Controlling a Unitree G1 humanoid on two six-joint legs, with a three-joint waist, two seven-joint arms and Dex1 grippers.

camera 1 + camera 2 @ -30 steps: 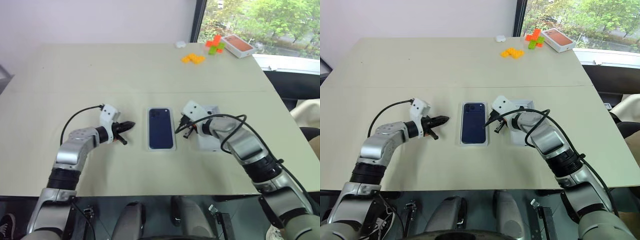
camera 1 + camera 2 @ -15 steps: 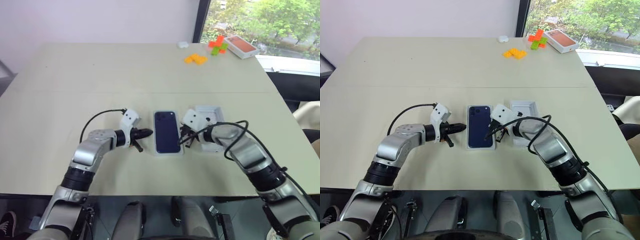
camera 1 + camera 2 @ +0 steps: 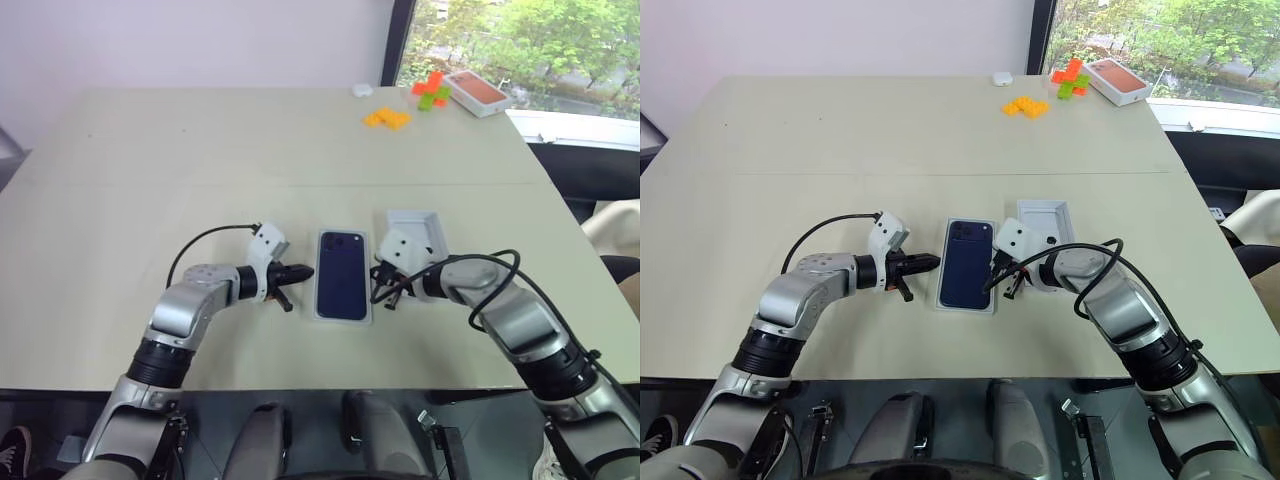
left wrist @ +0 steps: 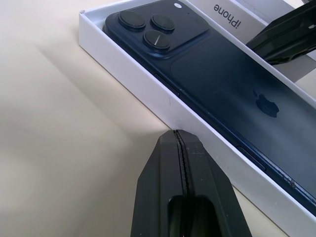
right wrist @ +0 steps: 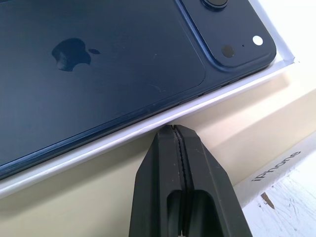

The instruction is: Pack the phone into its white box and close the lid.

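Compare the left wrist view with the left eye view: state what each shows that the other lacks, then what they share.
Left wrist view alone: the three camera lenses on the phone's back, the logo, and the "iPhone" print on the lid's side.
Left eye view alone: the orange blocks, the orange-topped box at the far corner, and the window.
Both: the phone lying back-up in the white box, the shut left end effector beside it, the right end effector on the other side, and the lid.

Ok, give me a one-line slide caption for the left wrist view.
Shut left gripper at the white box wall, navy phone lying inside, camera side up.
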